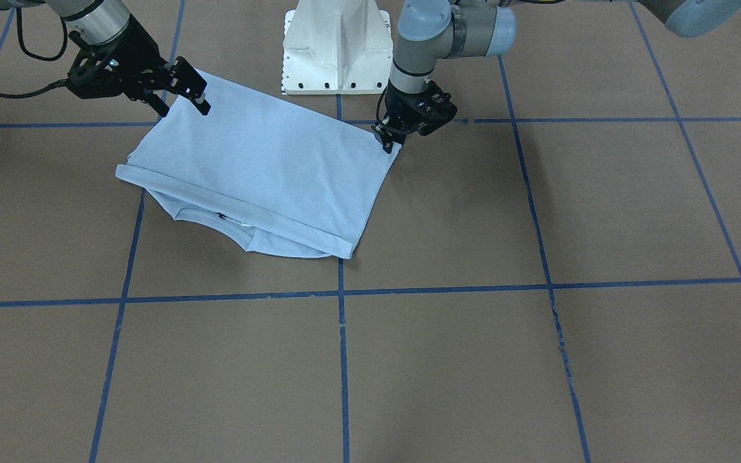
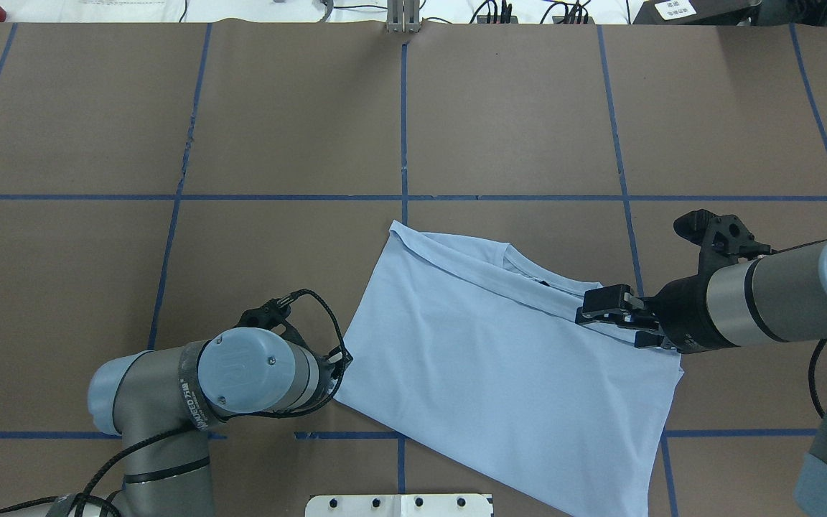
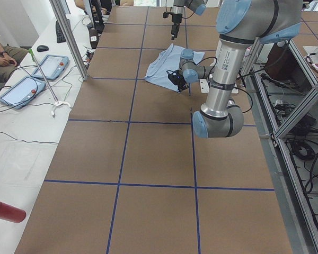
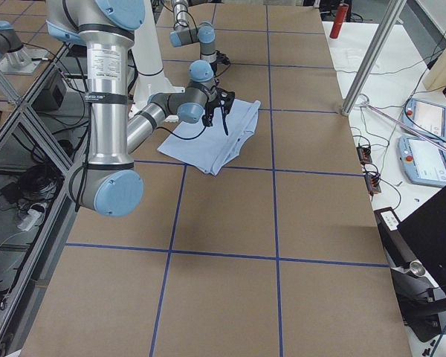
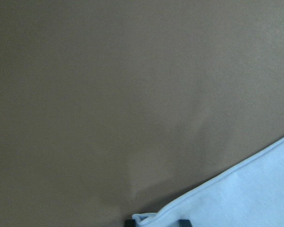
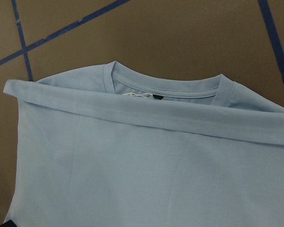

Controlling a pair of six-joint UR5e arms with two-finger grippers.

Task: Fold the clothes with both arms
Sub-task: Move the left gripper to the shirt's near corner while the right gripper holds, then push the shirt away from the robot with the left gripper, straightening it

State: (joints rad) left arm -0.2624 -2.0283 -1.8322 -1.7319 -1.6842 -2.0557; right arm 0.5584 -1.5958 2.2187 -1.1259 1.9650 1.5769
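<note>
T-shirt (image 1: 261,161) folded on brown surface (image 1: 538,360) near its robot-side edge, beside white pedestal (image 1: 336,45), blue tape lines (image 1: 342,360) crossing underneath, left gripper (image 1: 388,143) pinching one corner, right gripper (image 1: 184,109) spread wide over the other

— Lighting?
— Even, soft, from overhead: the T-shirt (image 1: 261,161) casts just a thin shadow on the brown table (image 1: 538,360).
— Focus?
— Fixed views and the right wrist view are sharp. The left wrist view is dim, soft, faintly grainy.
</note>
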